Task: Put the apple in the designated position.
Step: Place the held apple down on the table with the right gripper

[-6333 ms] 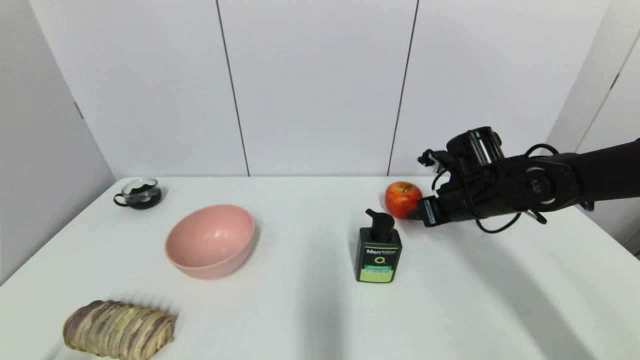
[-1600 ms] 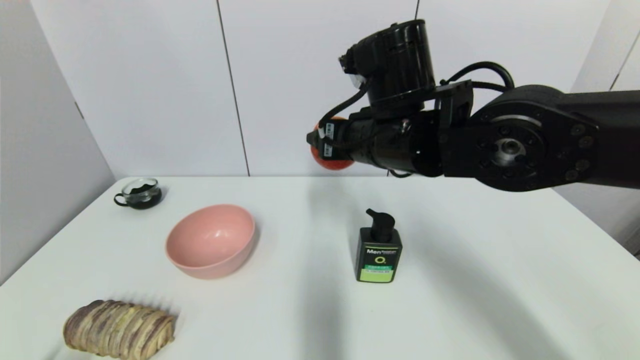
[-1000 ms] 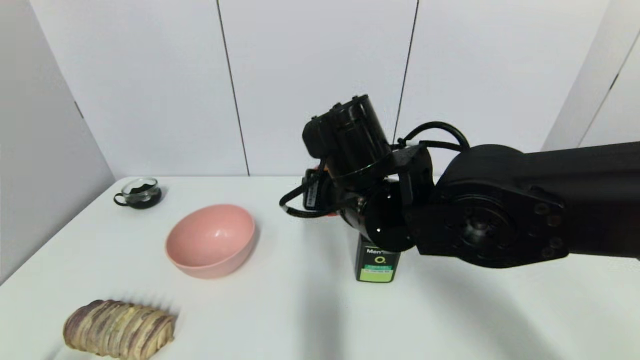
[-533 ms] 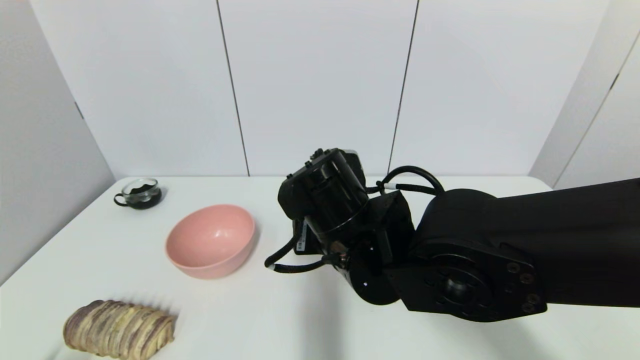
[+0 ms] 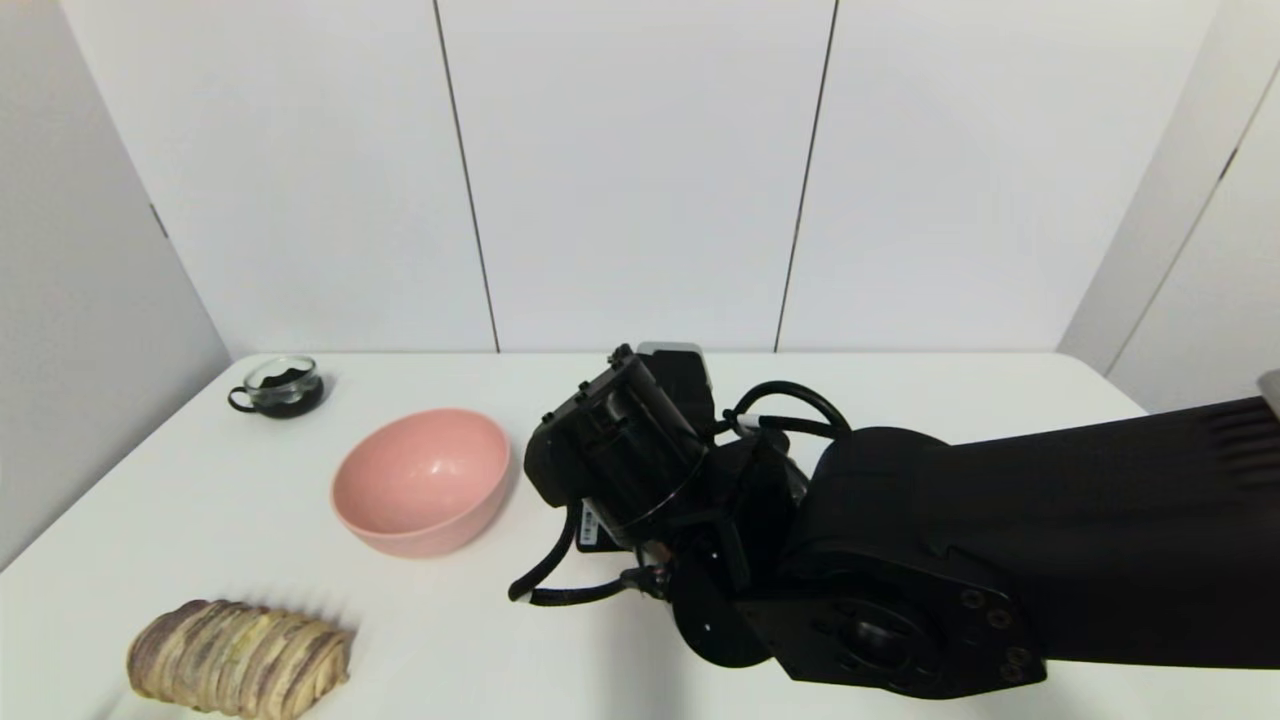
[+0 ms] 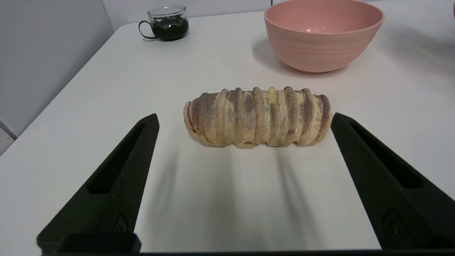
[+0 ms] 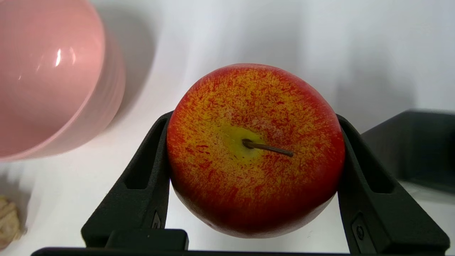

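Observation:
In the right wrist view the red apple [image 7: 256, 149], yellow-orange around its stem, sits stem-up between the two black fingers of my right gripper [image 7: 254, 119], which is shut on it. Plain white tabletop [image 7: 220, 39] lies close below the apple, just right of the pink bowl [image 7: 46, 78]; no mark shows on it. In the head view the right arm [image 5: 800, 560] reaches low over the table's middle and its wrist hides both apple and fingers. My left gripper [image 6: 244, 118] hovers open near the front left, in front of the bread.
The pink bowl [image 5: 422, 480] stands left of the right wrist. A striped bread loaf [image 5: 238, 655] lies at the front left, a glass cup [image 5: 278, 385] of dark liquid at the back left. A dark object [image 7: 408, 149] stands beside the apple.
The right arm has come down from high above the table's back to low over the middle, next to the bowl, carrying the apple. It now covers the pump bottle.

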Controlling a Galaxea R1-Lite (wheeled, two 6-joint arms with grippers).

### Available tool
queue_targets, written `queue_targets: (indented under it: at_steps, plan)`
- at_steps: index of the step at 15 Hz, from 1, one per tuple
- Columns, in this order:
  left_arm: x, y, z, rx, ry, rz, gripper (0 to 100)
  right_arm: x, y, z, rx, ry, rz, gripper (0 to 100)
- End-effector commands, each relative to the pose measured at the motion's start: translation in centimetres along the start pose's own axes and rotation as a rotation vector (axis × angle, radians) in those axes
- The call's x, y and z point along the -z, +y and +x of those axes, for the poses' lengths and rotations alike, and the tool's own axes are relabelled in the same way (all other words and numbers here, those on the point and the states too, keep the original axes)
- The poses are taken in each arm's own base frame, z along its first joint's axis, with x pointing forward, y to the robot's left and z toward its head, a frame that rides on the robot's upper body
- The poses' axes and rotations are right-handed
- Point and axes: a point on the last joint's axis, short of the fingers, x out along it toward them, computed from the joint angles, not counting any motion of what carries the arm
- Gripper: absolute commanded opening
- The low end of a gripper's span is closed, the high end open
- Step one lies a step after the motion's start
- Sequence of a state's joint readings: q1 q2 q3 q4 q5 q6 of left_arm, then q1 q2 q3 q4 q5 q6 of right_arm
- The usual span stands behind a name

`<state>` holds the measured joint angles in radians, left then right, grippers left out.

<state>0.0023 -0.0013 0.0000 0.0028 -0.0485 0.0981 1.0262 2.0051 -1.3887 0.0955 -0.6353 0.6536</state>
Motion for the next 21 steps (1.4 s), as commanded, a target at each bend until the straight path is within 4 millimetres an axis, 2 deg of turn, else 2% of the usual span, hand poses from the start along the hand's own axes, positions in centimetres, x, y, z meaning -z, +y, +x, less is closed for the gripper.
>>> queue_targets:
  at_steps: [1, 5, 8, 9, 16, 19, 21]
  plan:
    - [0.0, 0.0, 0.0, 0.000, 0.002, 0.002, 100, 1.1, 0.3, 1.3, 0.019, 0.020, -0.005, 0]
    - [0.0, 0.0, 0.0, 0.000, 0.000, 0.002, 100, 2.3, 0.7, 2.7, 0.040, 0.043, 0.010, 0]
    - [0.0, 0.0, 0.0, 0.000, 0.000, 0.002, 100, 2.0, 1.0, 3.1, 0.037, 0.035, 0.020, 0]
    - [0.0, 0.0, 0.0, 0.000, 0.002, 0.000, 100, 2.0, 1.1, 3.2, 0.037, 0.035, 0.018, 100]
    - [0.0, 0.0, 0.0, 0.000, 0.002, 0.000, 100, 1.4, 0.8, 3.1, 0.042, 0.028, 0.019, 100]
    - [0.0, 0.0, 0.0, 0.000, 0.002, 0.000, 100, -0.8, 0.4, 0.7, 0.007, -0.009, 0.010, 100]
    - [0.0, 0.0, 0.0, 0.000, 0.002, 0.000, 100, -2.7, -0.4, -2.1, -0.016, -0.029, -0.004, 100]
